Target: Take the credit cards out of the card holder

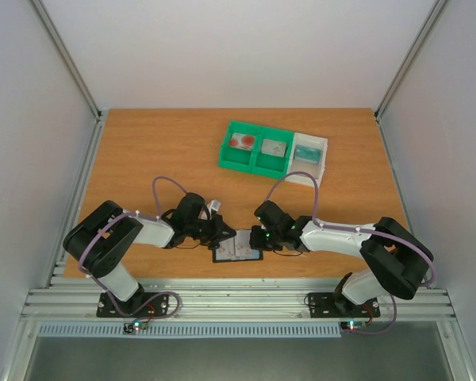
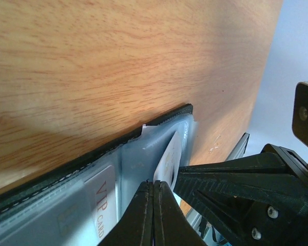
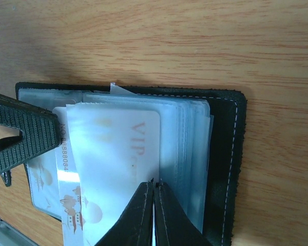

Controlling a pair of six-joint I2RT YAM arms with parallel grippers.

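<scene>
The black card holder (image 1: 238, 251) lies open on the table between my two grippers, its black stitched edge (image 2: 92, 159) (image 3: 226, 154) framing grey-blue plastic pockets. A whitish card marked VIP (image 3: 138, 138) (image 2: 100, 202) sits in a pocket, and another card with a printed number (image 3: 66, 205) lies beside it. My left gripper (image 1: 224, 236) (image 2: 154, 183) is shut. Its tip touches the foot of a tilted white card (image 2: 167, 159), which stands beside the jaws, not between them. My right gripper (image 1: 262, 238) (image 3: 154, 183) is shut, its tip on the pocket edge by the VIP card.
A green compartment tray (image 1: 250, 168) at the back holds a whitish card with red marks (image 1: 243, 143) and a grey card (image 1: 274, 148). A white tray (image 1: 321, 147) next to it holds a teal card (image 1: 305, 152). The table's near edge and metal rails run just in front of the holder.
</scene>
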